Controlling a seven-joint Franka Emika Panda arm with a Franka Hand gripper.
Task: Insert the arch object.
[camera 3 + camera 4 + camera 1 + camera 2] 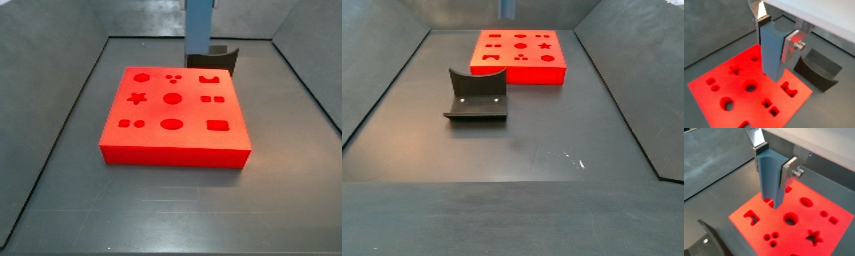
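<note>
My gripper [777,32] is shut on a tall blue-grey piece [771,50] with a half-round groove along one side, which is the arch object. It hangs upright between the silver fingers in both wrist views [769,178]. Its lower end hovers over the red board [724,80] near the board's edge. An arch-shaped hole [789,89] lies close beside the lower end, also in a wrist view [751,217]. In a side view the piece [201,25] stands over the board's far right part [154,112], near that hole [207,79]. No small dark block shows.
The dark L-shaped fixture [821,70] stands on the floor beside the board, seen in both side views [221,52] [476,98]. The board [516,72] has several other shaped holes. Grey walls ring the dark floor.
</note>
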